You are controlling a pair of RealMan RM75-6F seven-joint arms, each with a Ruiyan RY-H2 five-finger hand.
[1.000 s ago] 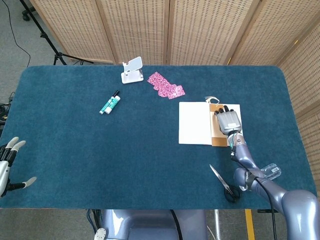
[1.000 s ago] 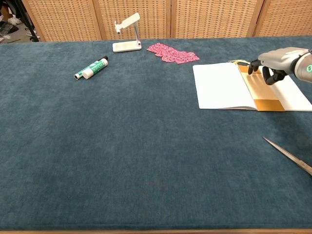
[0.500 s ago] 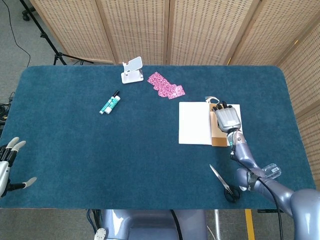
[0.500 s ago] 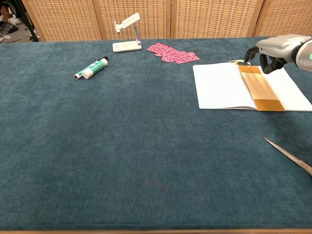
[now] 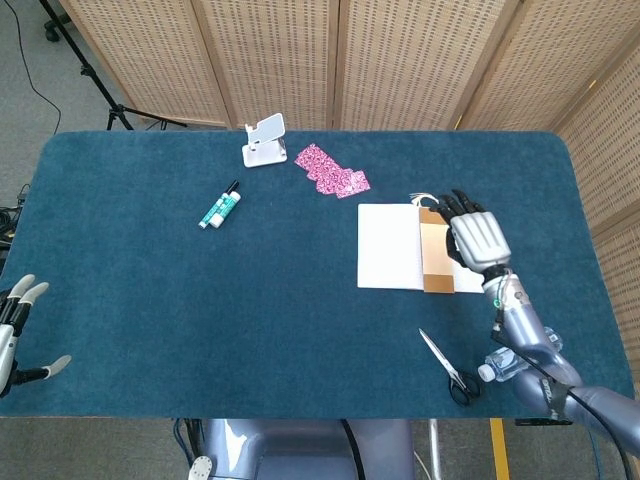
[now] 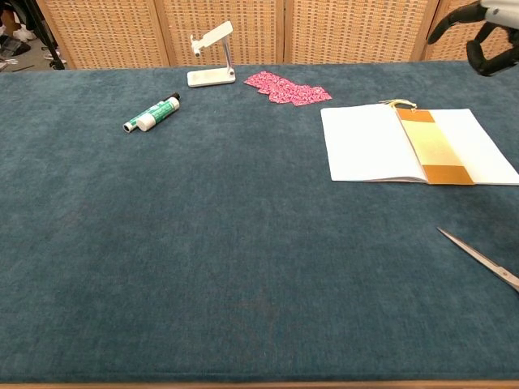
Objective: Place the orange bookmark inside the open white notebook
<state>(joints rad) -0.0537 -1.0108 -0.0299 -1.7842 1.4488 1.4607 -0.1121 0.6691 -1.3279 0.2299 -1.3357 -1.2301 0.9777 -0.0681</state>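
Clearing right hand [image 5: 477, 238], fingers spread and empty, above white notebook [image 6: 365, 142]; orange bookmark [image 6: 434, 148] flat along the gutter. Lift straight, avoid snagging tassel. Left hand [image 5: 15, 325] spread, idle.

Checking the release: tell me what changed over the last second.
The right hand lifted off the orange bookmark and pulled up and away, holding nothing. The bookmark stayed flat on the open white notebook; the left hand, scissors and marker did not move.
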